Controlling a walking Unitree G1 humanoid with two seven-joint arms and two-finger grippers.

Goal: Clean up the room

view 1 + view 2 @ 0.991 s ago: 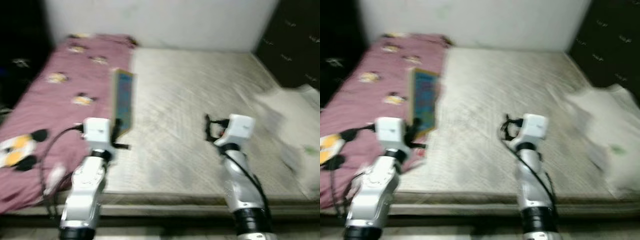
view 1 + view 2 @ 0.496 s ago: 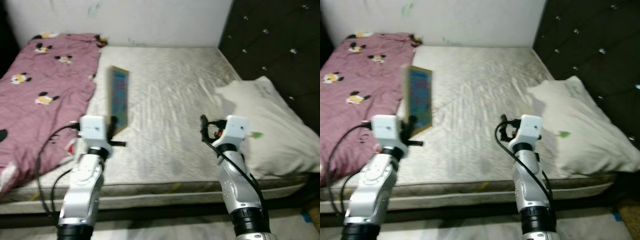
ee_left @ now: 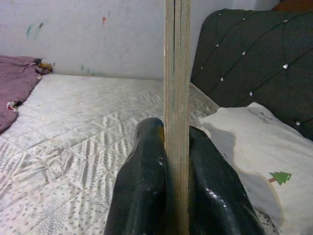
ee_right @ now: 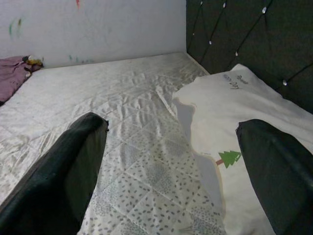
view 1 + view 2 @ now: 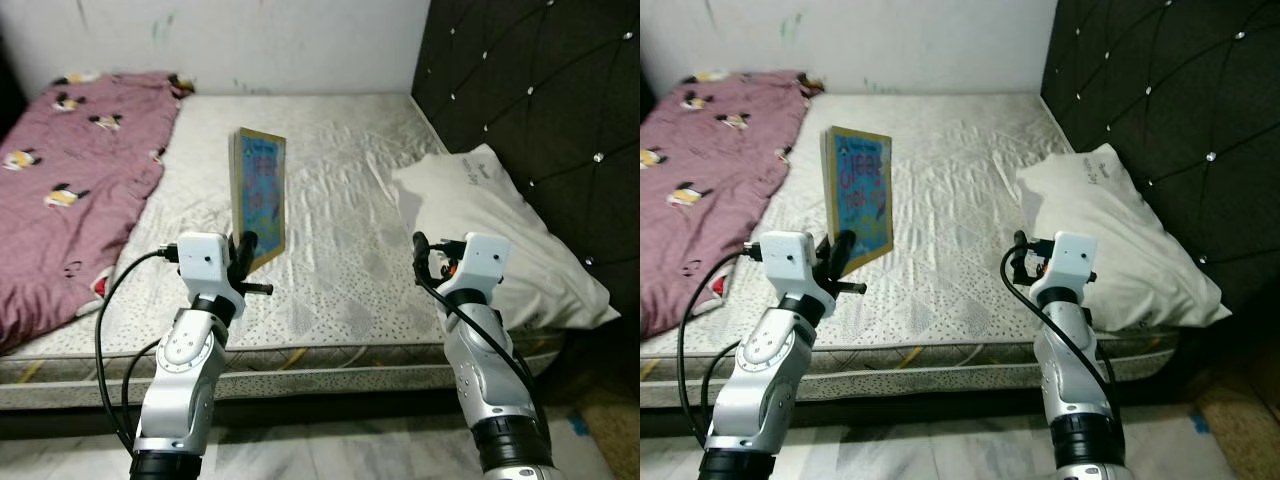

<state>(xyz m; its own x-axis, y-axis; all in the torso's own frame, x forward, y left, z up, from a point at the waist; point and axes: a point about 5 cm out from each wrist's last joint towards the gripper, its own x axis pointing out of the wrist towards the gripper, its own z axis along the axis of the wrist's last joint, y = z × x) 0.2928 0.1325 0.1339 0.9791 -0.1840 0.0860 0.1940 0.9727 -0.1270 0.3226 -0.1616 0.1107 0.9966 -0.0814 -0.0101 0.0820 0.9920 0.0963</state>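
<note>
My left gripper [image 5: 243, 248] is shut on a thin picture book [image 5: 260, 193] with a blue, colourful cover, held upright above the near part of the mattress [image 5: 340, 180]. In the left wrist view the book's edge [image 3: 176, 73] stands between the two black fingers [image 3: 144, 181]. My right gripper [image 5: 422, 252] is open and holds nothing, raised over the mattress just beside the white pillow [image 5: 495, 230]. In the right wrist view its fingers [image 4: 68, 166] stand wide apart with the pillow [image 4: 230, 112] ahead.
A maroon blanket [image 5: 70, 190] with cartoon prints covers the left part of the bed. A dark tufted headboard [image 5: 540, 110] rises on the right and a white wall [image 5: 250, 40] at the far end. Tiled floor [image 5: 330, 450] lies in front of the bed.
The camera has swung to the right, bringing the headboard and pillow into view and pushing the blanket to the left. The left gripper still holds the book upright; the right stays open.
</note>
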